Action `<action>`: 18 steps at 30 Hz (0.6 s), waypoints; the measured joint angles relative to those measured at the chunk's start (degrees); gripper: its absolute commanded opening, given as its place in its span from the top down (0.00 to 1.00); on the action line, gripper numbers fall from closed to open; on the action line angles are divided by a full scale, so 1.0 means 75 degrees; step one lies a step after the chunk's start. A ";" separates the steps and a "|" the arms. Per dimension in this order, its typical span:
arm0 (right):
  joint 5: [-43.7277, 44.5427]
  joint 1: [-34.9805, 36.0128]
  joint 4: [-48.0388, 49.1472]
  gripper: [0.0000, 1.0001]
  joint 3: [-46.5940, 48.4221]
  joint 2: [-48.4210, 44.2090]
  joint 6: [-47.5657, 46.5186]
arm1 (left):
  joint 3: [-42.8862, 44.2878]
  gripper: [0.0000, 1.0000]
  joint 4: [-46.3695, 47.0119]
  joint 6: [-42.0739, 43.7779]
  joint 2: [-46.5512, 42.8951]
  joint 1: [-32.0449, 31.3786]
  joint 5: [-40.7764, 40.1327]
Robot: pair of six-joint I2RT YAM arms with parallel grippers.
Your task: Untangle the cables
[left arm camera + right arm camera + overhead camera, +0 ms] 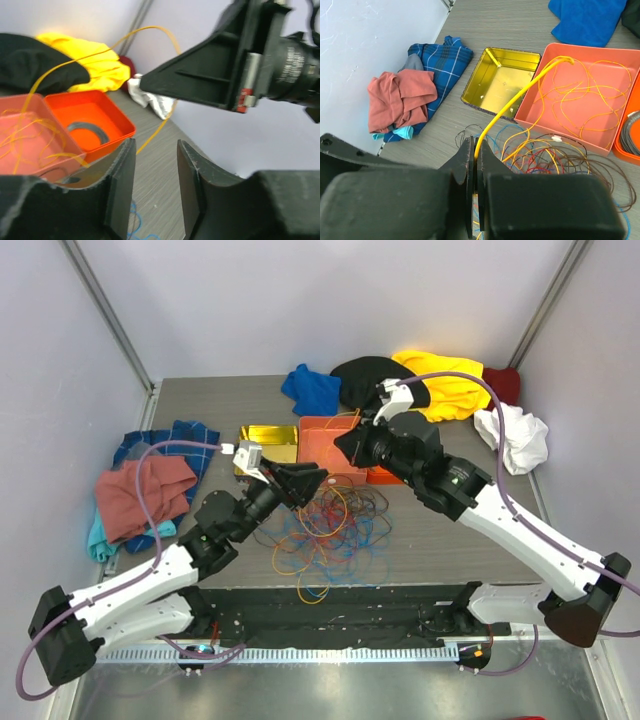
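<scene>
Where the grey wood-grain table (200, 405) meets pale walls (300, 300), heaps of clothing (150, 490) ring its far and left edges. The cables (330, 530) lie in a loose tangle at the middle, just in front of a salmon tray (320, 445) and a gold tin (270, 440). The overhead view shows both arms reaching over the tangle, but not how their jaws stand. The right wrist view shows the right gripper (475, 150) pinched tight on a yellow cable (520, 97) that arcs over the salmon tray, where thin orange loops lie. The left wrist view shows the left gripper (156, 155) parted with nothing between its fingers, and a grey coiled ring (87, 131) inside an orange tray (107, 112)
</scene>
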 measured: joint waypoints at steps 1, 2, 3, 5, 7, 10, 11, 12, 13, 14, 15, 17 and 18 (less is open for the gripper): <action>0.0000 0.0000 -0.0012 0.99 -0.0035 -0.0047 0.0006 | -0.0003 0.56 -0.0201 0.0017 -0.0111 -0.0015 -0.0166; 0.0003 0.0000 -0.0023 0.99 -0.0067 -0.0111 0.0006 | -0.0003 0.55 -0.0449 0.0038 -0.0224 -0.0020 -0.0405; 0.0006 0.0000 -0.0047 0.99 -0.0099 -0.0178 0.0006 | -0.0003 0.56 -0.0723 0.0050 -0.0321 -0.0026 -0.0653; 0.0015 0.0000 -0.0085 0.99 -0.0198 -0.0393 0.0003 | -0.0003 0.56 -0.1207 0.0041 -0.0417 -0.0026 -0.1078; 0.0023 0.0000 -0.0102 0.99 -0.0364 -0.0667 0.0003 | -0.0009 0.55 -0.1667 -0.0052 -0.0361 -0.0026 -0.1510; 0.0052 0.0000 -0.0105 0.99 -0.0624 -0.1000 0.0003 | -0.0015 0.56 -0.2218 -0.0289 0.0047 -0.0026 -0.2081; 0.0055 0.0000 -0.0099 0.99 -0.0705 -0.1067 0.0006 | -0.0015 0.55 -0.2378 -0.0382 0.0280 -0.0026 -0.2247; 0.0061 0.0000 -0.0105 0.99 -0.0761 -0.1105 0.0006 | -0.0015 0.55 -0.2495 -0.0460 0.0539 -0.0026 -0.2407; 0.0061 0.0000 -0.0102 0.99 -0.0831 -0.1151 0.0006 | -0.0015 0.55 -0.2602 -0.0504 0.0766 -0.0026 -0.2518; 0.0061 0.0000 -0.0102 0.99 -0.0909 -0.1186 0.0003 | -0.0006 0.55 -0.2751 -0.0592 0.1078 -0.0026 -0.2652; 0.0061 0.0000 -0.0102 0.99 -0.0970 -0.1212 0.0003 | 0.0026 0.55 -0.2929 -0.0664 0.1472 -0.0026 -0.2774; 0.0061 0.0000 -0.0108 0.99 -0.1128 -0.1282 0.0003 | 0.0108 0.56 -0.3267 -0.0766 0.2028 -0.0026 -0.2908; 0.0058 0.0000 -0.0114 0.99 -0.1183 -0.1306 0.0006 | 0.0175 0.56 -0.3439 -0.0836 0.2302 -0.0026 -0.2970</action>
